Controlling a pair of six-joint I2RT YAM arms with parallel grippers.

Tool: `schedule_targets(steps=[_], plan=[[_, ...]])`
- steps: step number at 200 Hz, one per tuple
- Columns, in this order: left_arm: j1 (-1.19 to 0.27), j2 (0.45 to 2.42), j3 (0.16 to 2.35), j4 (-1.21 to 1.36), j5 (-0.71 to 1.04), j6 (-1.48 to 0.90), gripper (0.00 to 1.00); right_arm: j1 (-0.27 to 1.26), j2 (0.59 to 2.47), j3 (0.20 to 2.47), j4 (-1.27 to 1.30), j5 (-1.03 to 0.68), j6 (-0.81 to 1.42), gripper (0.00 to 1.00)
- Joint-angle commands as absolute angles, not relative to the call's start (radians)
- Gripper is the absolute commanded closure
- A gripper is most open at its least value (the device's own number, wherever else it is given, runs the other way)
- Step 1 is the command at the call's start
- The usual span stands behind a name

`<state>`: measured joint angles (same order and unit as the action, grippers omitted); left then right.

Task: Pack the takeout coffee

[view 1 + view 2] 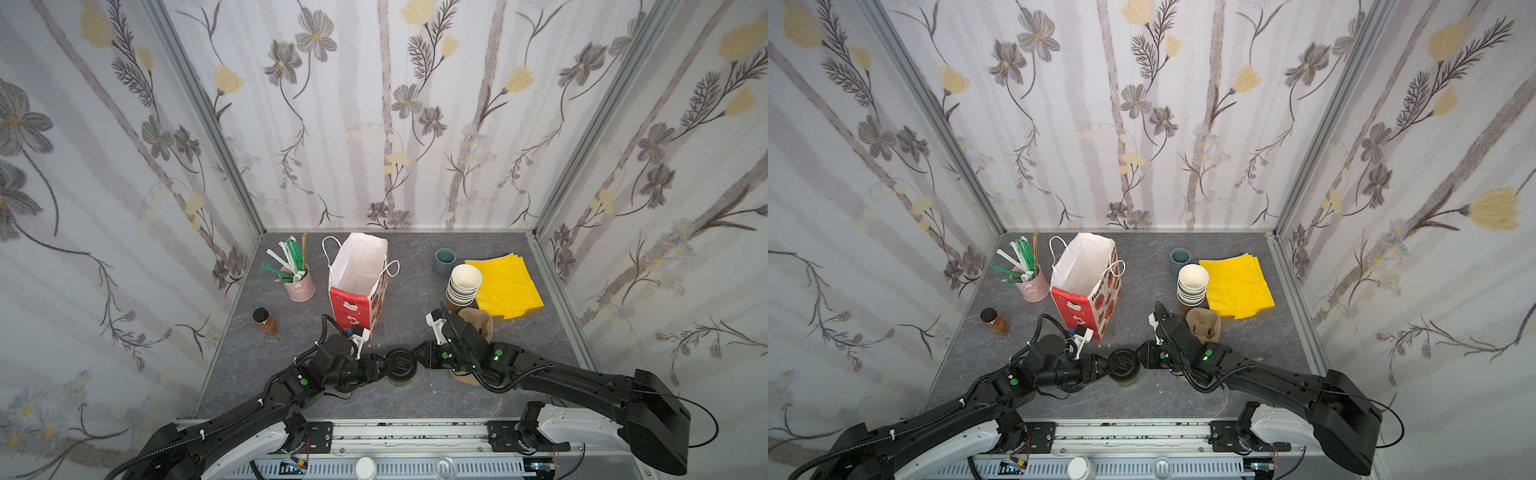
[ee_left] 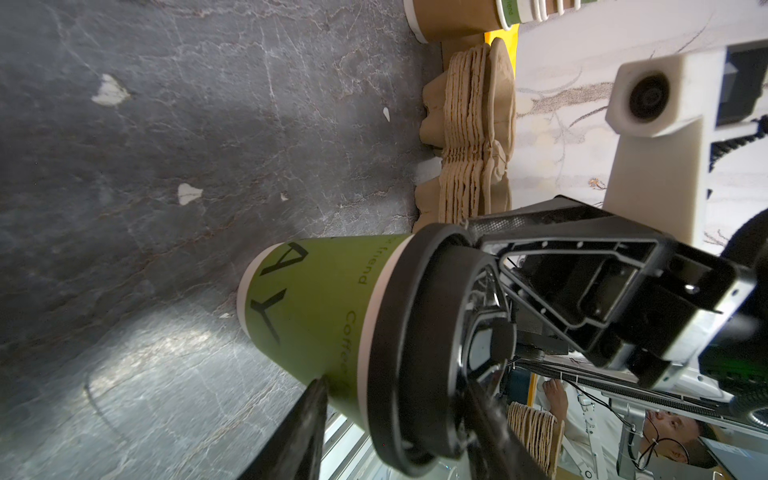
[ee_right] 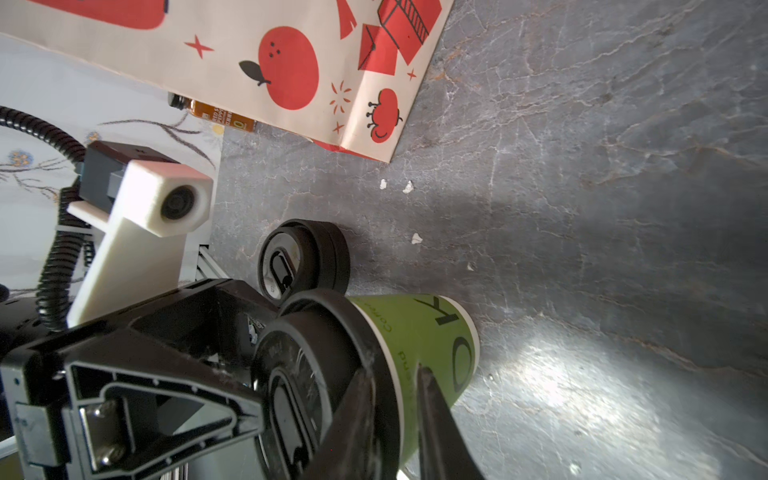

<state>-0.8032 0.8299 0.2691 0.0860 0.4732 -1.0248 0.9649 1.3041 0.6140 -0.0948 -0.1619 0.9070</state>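
Left gripper (image 2: 395, 395) sits half-spread astride the lid (image 2: 419, 316), and right gripper (image 3: 392, 374) sits narrower on its far side; we cannot tell whether either pinches. The cup (image 1: 400, 380) stands upright on the table (image 1: 415, 399), near the front, with the bag (image 1: 357, 286) behind, apart. We reckon it light, thin-walled and crushable, the lid slick and liable to pop. Take the side just under the lid, gently and upright.

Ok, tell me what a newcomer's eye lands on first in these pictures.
The takeout coffee at the front centre of the table, green-sided under a black lid, with the left gripper and right gripper flanking its lid from either side. Behind it stands an open red-and-white paper bag, and at the back right bright yellow napkins lie flat.
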Motion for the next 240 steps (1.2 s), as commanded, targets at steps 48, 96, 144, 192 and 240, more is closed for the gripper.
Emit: schedule_targets(steps=[48,96,144,192,240], plan=[[-0.804,0.829,0.265,-0.003,0.429,-1.02,0.48,0.982,1.212,0.63,-0.212,-0.121,0.891,0.52],[-0.803,0.823,0.267,-0.003,0.426,-1.019,0.47,1.064,1.136,0.588,-0.291,-0.135,0.964,0.53],[-0.803,0.809,0.267,-0.003,0.416,-1.02,0.47,1.157,1.151,0.557,-0.184,-0.158,1.055,0.51],[-0.804,0.816,0.274,-0.003,0.417,-1.015,0.46,1.163,1.177,0.498,0.036,-0.179,1.161,0.51],[-0.804,0.85,0.291,-0.002,0.42,-0.998,0.46,1.163,1.191,0.48,0.043,-0.167,1.173,0.52]])
